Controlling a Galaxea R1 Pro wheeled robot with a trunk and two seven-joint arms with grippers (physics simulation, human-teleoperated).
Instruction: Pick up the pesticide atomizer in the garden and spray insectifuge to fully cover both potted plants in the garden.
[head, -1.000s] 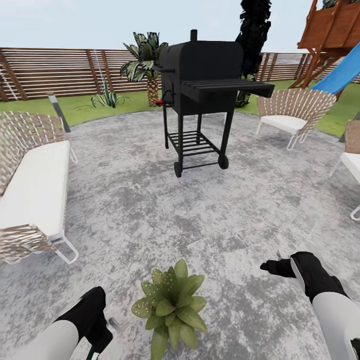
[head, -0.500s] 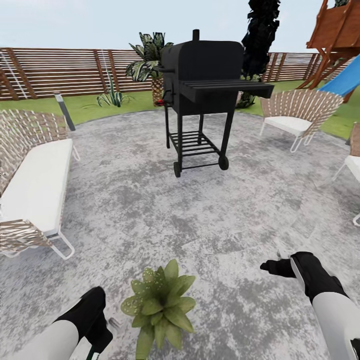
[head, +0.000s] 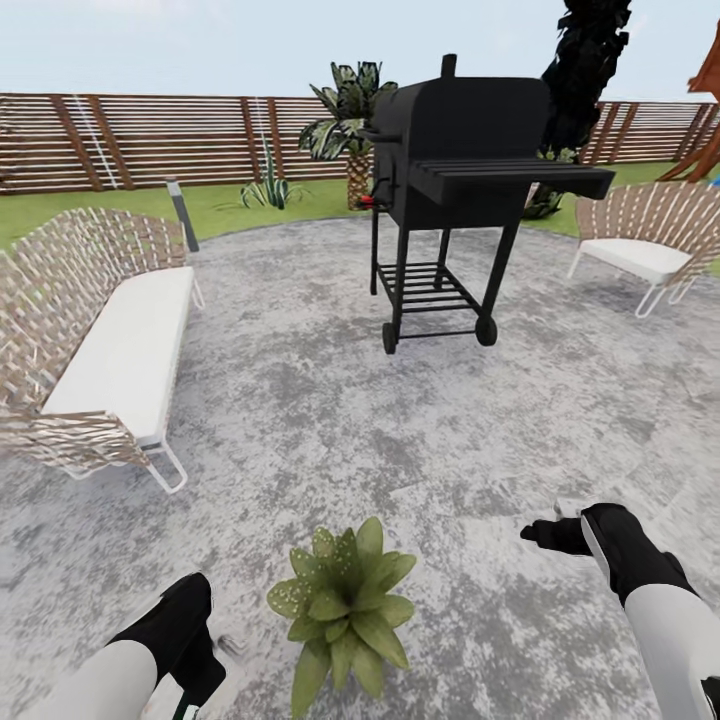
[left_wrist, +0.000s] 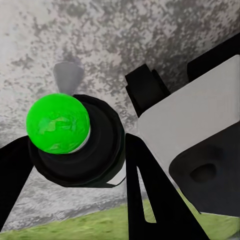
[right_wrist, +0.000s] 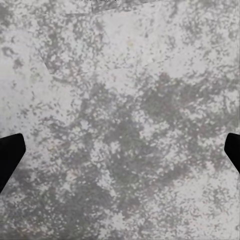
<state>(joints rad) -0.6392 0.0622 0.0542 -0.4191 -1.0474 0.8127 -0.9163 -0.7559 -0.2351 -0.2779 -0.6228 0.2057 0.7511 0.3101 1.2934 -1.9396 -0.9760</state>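
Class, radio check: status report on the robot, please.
Left gripper shut on pesticide atomizer. Right gripper open, empty. One potted plant low between arms. Nothing blocking it.

One potted plant (head: 345, 610), one grill (head: 470, 170), one bench (head: 110, 350), one chair (head: 645, 240)

A potted plant (head: 345, 610), a black grill (head: 470, 190), a bench (head: 110, 350) and a chair (head: 645, 240) are carried by the mottled grey patio (head: 300, 420).

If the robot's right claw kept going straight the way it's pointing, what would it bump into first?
Probably the grey paved patio. The right claw's wrist view looks straight at bare paving between its open finger tips, with nothing in between, though depth is hard to judge.
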